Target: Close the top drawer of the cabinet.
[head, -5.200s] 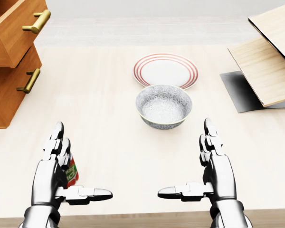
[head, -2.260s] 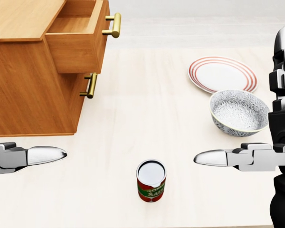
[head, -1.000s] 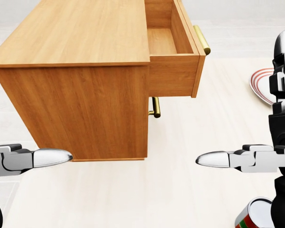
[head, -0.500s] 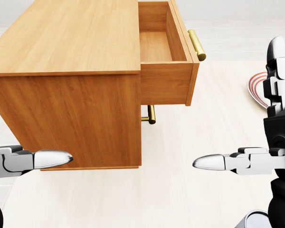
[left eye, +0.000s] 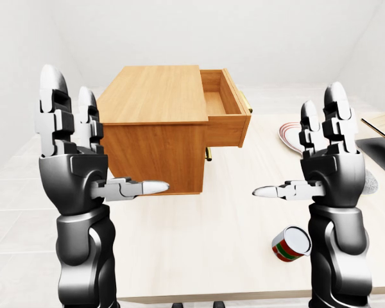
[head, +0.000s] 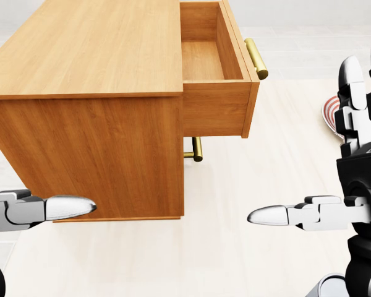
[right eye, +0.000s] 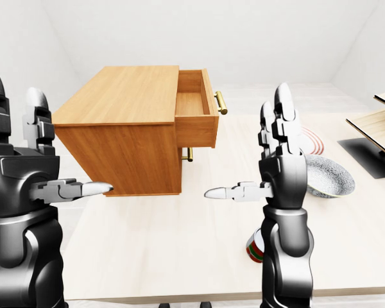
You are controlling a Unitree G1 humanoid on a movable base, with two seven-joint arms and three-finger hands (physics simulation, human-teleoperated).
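Note:
The wooden cabinet (head: 93, 117) stands on the pale table, filling the left and middle of the head view. Its top drawer (head: 213, 105) is pulled out to the right and looks empty inside. A brass handle (head: 256, 57) sits on the drawer's front. The lower drawer's brass handle (head: 198, 149) shows beneath it, with that drawer in. My left hand (left eye: 106, 138) is open, raised left of the cabinet. My right hand (left eye: 292, 144) is open, raised right of the drawer and nearer me. Neither hand touches the cabinet.
A red and green can (left eye: 291, 244) stands on the table by my right arm. A red-rimmed plate (right eye: 311, 142) and a patterned grey bowl (right eye: 327, 176) lie to the right. Wooden boards (right eye: 378, 128) are at the far right. The table's near edge (right eye: 179, 296) runs along the bottom.

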